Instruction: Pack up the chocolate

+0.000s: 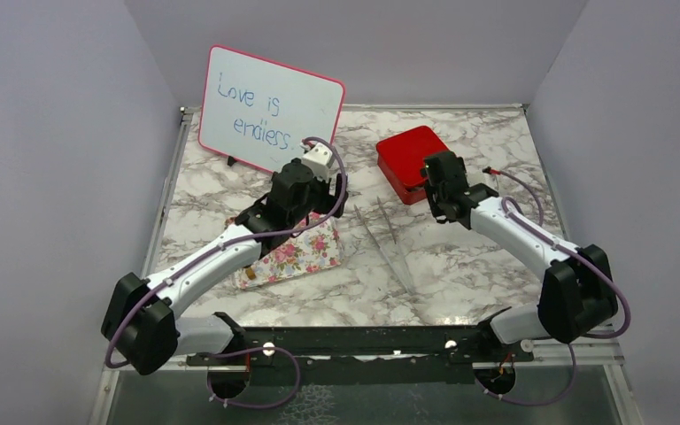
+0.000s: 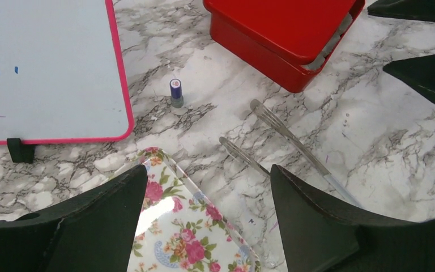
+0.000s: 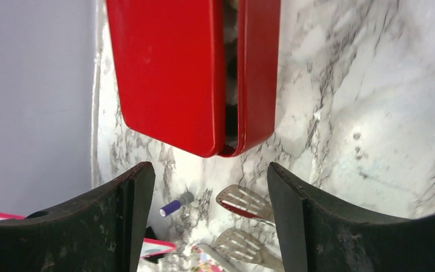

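Far left: whiteboard [image 1: 270, 106] propped upright on the marble tabletop [image 1: 478, 257].

Left pincer [image 2: 208, 181] hangs over the far corner of the floral tray [image 2: 175, 238], fingers wide apart and nothing between them. The part of the tray I can see carries a small gold-brown candy at its near left corner.

Just beyond the tray a small purple-capped cylinder [image 2: 176, 92] stands on end. To its right lie the clear tongs [image 2: 294, 139], flat on the marble.

Right of centre is the red box [image 3: 170, 68]. Its lid sits on top, slid a little askew, leaving a narrow gap that is too dark to read.

Right pincer [image 3: 209, 175] hovers at the box's near edge, fingers spread, gripping nothing.

I see a small chocolate on the tray in the top view. More may be under the lid or hidden by the left arm; I cannot tell which.

Handling, my judgement only:
- Bite-size pieces should be very light, rigid and smooth-skinned.
- They are likely to roll or squirt out of a hard pinch, and to scuff or crack if squeezed.
- I would take each one across its widest middle with the fingertips only and close gently.
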Motion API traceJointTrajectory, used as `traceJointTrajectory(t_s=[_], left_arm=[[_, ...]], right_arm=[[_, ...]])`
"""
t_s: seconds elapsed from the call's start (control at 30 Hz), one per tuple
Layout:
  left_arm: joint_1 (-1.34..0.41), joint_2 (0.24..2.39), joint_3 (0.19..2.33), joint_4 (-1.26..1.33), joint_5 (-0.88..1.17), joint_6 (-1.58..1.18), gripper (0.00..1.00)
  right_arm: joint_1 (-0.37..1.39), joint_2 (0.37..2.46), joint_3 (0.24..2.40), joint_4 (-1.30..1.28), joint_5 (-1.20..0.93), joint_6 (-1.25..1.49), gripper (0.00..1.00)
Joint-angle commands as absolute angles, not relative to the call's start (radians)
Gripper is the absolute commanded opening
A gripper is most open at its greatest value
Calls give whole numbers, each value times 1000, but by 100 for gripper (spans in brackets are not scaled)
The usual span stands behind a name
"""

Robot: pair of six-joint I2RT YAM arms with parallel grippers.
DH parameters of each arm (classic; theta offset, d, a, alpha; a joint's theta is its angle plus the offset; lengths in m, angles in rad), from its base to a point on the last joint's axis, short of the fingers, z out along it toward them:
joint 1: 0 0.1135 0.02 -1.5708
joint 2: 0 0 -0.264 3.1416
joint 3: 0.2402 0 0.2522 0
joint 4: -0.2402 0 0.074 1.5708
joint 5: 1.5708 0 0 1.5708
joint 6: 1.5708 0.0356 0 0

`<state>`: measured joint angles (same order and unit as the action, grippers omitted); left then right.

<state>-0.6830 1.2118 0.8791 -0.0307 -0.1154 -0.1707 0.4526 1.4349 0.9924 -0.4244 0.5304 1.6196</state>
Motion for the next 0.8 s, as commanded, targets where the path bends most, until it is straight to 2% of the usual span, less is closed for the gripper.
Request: traceJointTrajectory(t_s=[0.0,0.13,0.33,0.57,0.77], left_arm=[[-688,1300,996,-17,-186,-211,80],[-688,1408,1102,-5,-251,-229,80],[-687,1610,1293,35,-277,-210,82],[-687,1833,1485,51,-303,-281,77],[-692,2006,1610,115,-257,-302,74]], right_arm=[[453,1371,976,-381,674,1315,79],[429,1336,926,-124,573,952,81],[309,1373,1013,-61,332,627,82],[196,1528,1156,-69,123,381,80],[121,1658,1244,-152,83,410,78]])
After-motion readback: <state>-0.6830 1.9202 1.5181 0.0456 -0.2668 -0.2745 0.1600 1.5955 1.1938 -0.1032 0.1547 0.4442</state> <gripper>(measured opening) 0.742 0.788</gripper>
